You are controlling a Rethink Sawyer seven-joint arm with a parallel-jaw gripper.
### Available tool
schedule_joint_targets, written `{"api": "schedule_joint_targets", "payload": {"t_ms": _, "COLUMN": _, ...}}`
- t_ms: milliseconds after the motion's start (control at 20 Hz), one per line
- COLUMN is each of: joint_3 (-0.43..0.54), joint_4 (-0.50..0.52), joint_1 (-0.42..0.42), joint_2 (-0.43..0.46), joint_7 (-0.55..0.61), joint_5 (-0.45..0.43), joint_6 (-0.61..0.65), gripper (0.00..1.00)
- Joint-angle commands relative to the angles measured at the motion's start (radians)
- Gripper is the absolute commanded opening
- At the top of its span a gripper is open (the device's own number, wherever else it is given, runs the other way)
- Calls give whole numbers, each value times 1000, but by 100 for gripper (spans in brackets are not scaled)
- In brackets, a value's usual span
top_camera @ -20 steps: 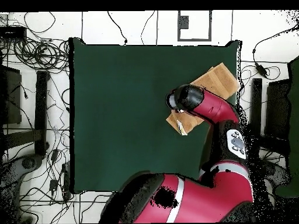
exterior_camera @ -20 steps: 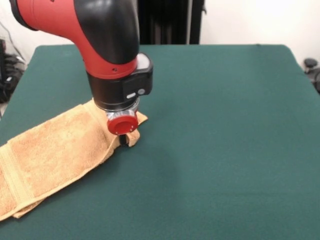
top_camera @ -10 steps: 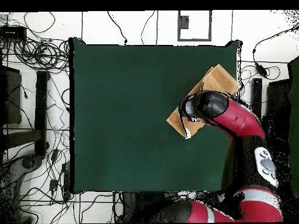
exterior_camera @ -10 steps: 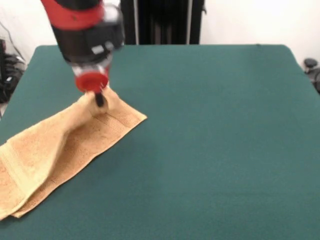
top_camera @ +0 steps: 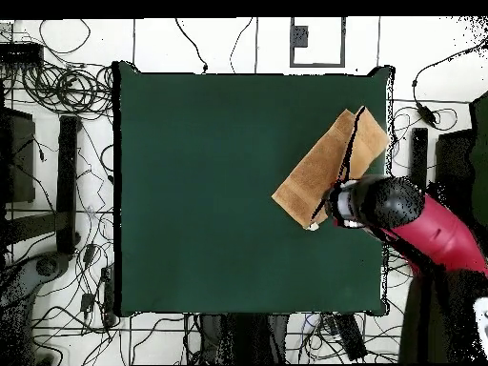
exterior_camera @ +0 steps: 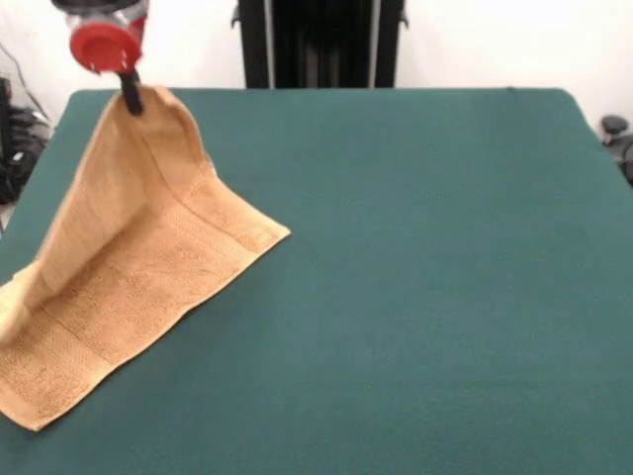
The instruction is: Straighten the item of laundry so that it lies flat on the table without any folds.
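The orange-tan towel (exterior_camera: 129,267) lies at the left of the dark green table (exterior_camera: 425,257). One corner of its upper layer is lifted high, so the cloth hangs like a tent while the lower layer lies on the table. My gripper (exterior_camera: 131,96) is shut on that raised corner at the top left, under the red wrist cap (exterior_camera: 99,45). In the overhead view the towel (top_camera: 319,172) lies near the table's right edge, and the arm's wrist (top_camera: 367,205) hides the gripper. A small white tag (top_camera: 313,227) shows at the towel's near corner.
The towel's low end reaches the table's left edge (exterior_camera: 12,237) in the front view. Cables and stands (top_camera: 57,143) lie on the floor around the table. A black column (exterior_camera: 316,40) stands behind the table's far edge.
My gripper has risen and moved toward the table's far left corner with the towel's corner in it. The upper layer has peeled up and opened off the lower layer.
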Motion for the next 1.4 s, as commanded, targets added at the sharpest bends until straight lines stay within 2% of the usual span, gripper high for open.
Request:
{"api": "schedule_joint_targets", "payload": {"t_ms": 50, "joint_3": 116, "joint_4": 299, "joint_1": -29, "joint_2": -51, "joint_7": -199, "joint_5": -45, "joint_6": 20, "gripper": 0}}
{"api": "schedule_joint_targets", "payload": {"t_ms": 300, "joint_3": 147, "joint_4": 346, "joint_1": -65, "joint_2": -35, "joint_7": -171, "joint_5": -55, "joint_6": -79, "gripper": 0}}
{"api": "schedule_joint_targets", "payload": {"t_ms": 700, "joint_3": 180, "joint_4": 353, "joint_1": -106, "joint_2": 24, "joint_7": -155, "joint_5": -72, "joint_6": -173, "gripper": 0}}
{"api": "schedule_joint_targets", "payload": {"t_ms": 850, "joint_3": 195, "joint_4": 361, "joint_1": -114, "joint_2": 20, "joint_7": -145, "joint_5": -82, "joint_6": -214, "gripper": 0}}
{"api": "schedule_joint_targets", "payload": {"t_ms": 900, "joint_3": 207, "joint_4": 364, "joint_1": -121, "joint_2": 18, "joint_7": -135, "joint_5": -96, "joint_6": -229, "gripper": 100}}
{"api": "schedule_joint_targets", "payload": {"t_ms": 1400, "joint_3": 238, "joint_4": 399, "joint_1": -149, "joint_2": 15, "joint_7": -110, "joint_5": -83, "joint_6": -198, "gripper": 100}}
